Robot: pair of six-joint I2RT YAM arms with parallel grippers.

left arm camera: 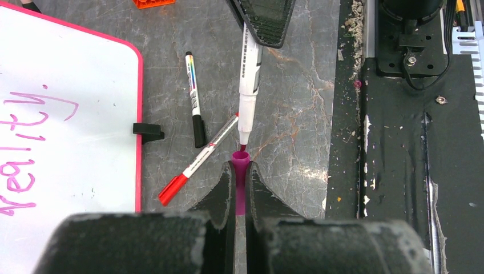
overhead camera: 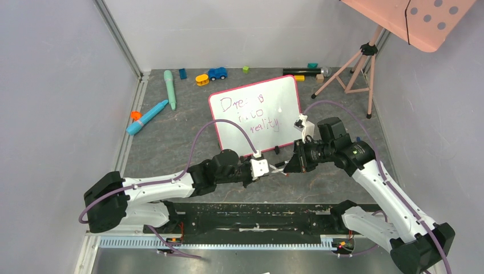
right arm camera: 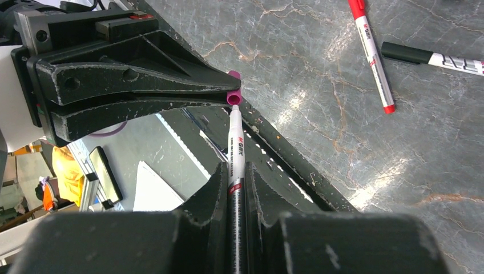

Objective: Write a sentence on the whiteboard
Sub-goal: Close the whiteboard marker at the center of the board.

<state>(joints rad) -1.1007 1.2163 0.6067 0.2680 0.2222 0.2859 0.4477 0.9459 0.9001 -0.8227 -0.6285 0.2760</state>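
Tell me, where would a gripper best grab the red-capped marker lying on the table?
Mid-barrel, slightly toward its red cap, coming straight down and closing across it: the red-capped marker lies flat and slim, and the black-capped marker crowds its other half.

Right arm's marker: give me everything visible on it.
Slim marker: white, plastic-looking barrel with small printed lettering, uncapped, purple nib. The right fingers clamp its rear end, holding it clear of the table. Its nib sits at the mouth of the purple cap pinched in the left fingers, not pushed home.
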